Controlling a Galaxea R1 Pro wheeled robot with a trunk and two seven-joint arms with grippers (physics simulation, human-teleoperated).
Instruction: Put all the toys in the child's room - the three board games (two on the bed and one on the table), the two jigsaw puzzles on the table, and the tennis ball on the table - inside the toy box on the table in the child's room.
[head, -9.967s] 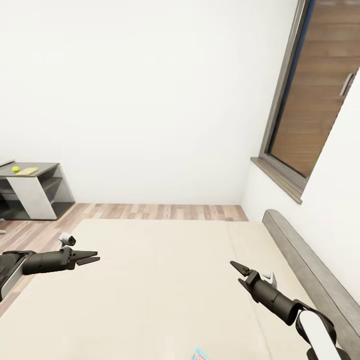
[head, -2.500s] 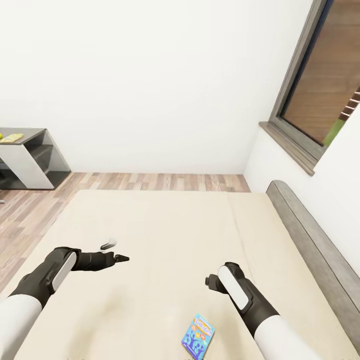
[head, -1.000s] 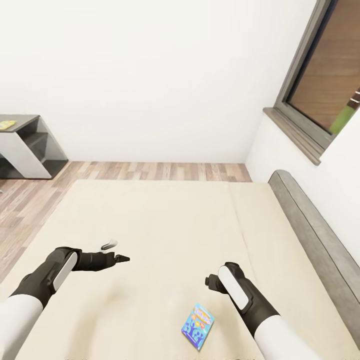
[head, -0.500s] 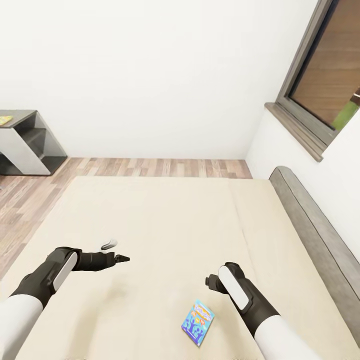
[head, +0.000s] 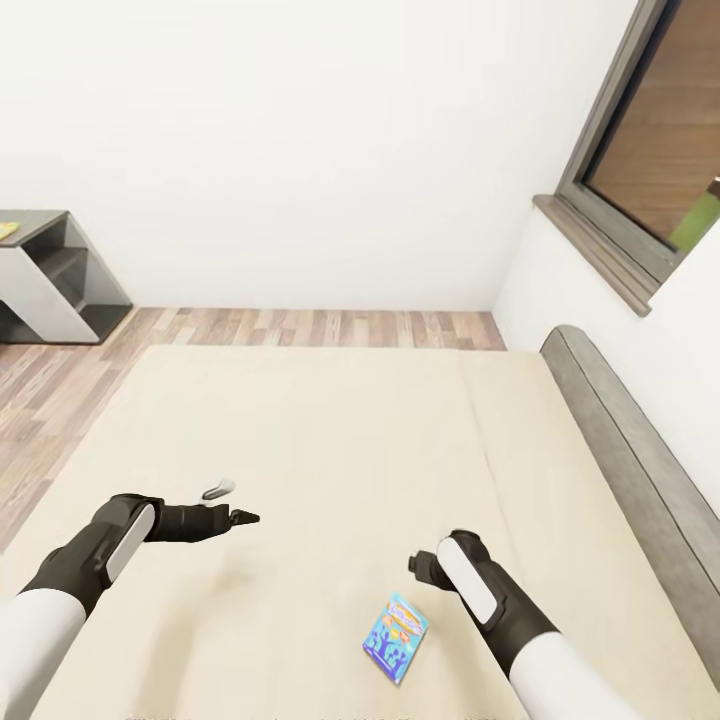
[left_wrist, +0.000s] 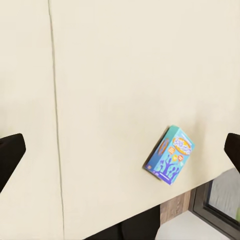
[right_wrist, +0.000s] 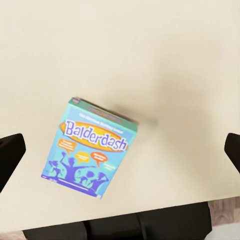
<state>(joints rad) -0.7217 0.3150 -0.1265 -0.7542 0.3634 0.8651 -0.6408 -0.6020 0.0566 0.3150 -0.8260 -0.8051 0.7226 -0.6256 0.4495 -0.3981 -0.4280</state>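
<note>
A: Where's the board game (head: 396, 638)?

B: Flat on the bed (head: 330, 440), near its front edge, just beside the right tool (head: 418, 562). The right wrist view shows the Balderdash box between widely parted fingertips (right_wrist: 10, 152), untouched.

A: Best approach?

B: I'd bring that tool straight down across the box's narrow sides and close there.

A: The left tool (head: 243, 517)?

B: Its fingers look apart in the left wrist view, holding nothing, well clear.

A: Obstacles?

B: None nearby. The headboard (head: 630, 450) is well off; the counter (head: 40, 275) is far.

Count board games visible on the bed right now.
1. A Balderdash box lies flat on the bed below the right gripper. The task lists two there; the second may lie outside the frames.
</note>
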